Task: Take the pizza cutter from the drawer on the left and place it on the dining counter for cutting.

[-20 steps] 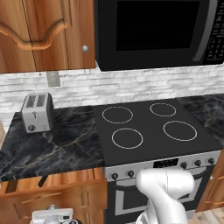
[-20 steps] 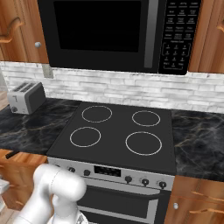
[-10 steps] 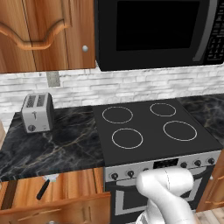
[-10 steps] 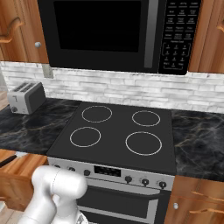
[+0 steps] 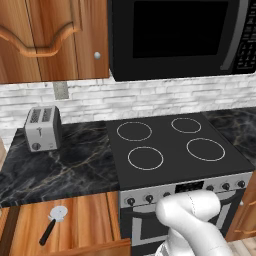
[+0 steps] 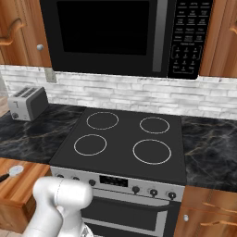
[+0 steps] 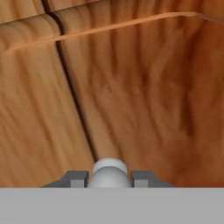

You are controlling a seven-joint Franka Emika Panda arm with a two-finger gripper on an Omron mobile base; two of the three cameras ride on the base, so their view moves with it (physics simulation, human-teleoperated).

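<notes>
Step in hand: opening the drawer (image 5: 75,225); it stood pulled out below the worktop (image 5: 65,165), its plain wood floor showing in the left base view.
Gripper: the gripper (image 7: 109,177) was closed on the drawer's round silver knob (image 7: 109,173), a fingertip on either side of it, the panelled front filling the hand view behind.
Pizza cutter: the pizza cutter (image 5: 54,222) lay flat inside the drawer, round wheel toward the back, dark handle angled toward the front left (its wheel also peeked into the right base view at the far left edge).
Surroundings: a toaster (image 5: 43,128) stood on the worktop, well apart from the drawer; the stove (image 5: 175,145) was just to the right.
Progress: early by my reading; the cutter was untouched and not yet on the dining counter.
Next move: probably let go of the knob, lift clear of the drawer front, then come down over the slim handle with the jaws set across it.
</notes>
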